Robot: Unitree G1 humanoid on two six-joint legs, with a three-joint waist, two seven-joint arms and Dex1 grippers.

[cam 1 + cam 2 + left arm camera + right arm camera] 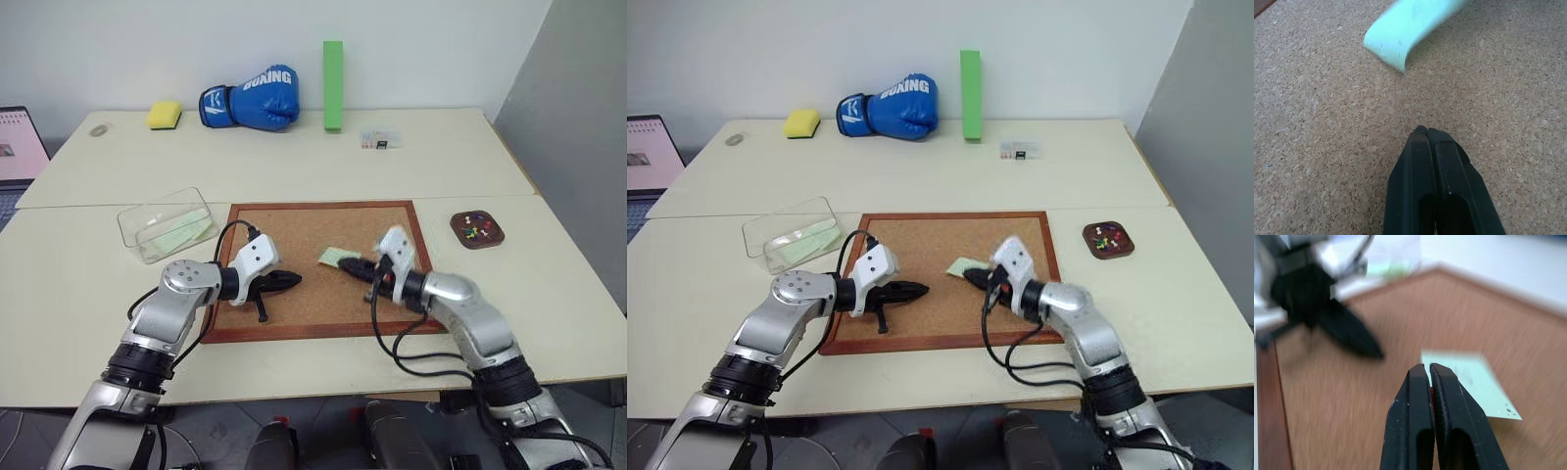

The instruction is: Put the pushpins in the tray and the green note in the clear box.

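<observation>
You get bright, even light over the table [294,157], with only soft, short shadows under the arms and no harsh glare on the pale top. Your left wrist view is sharp on the cork board [1327,147], while the green note [1400,29] near its edge looks slightly soft. Your right wrist view is smeared by motion: the left gripper [1327,318] and the background blur.

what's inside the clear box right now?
The clear box holds a pale green sheet lying flat on its floor. Through the walls nothing else shows; whether more sheets lie under it cannot be seen.
</observation>
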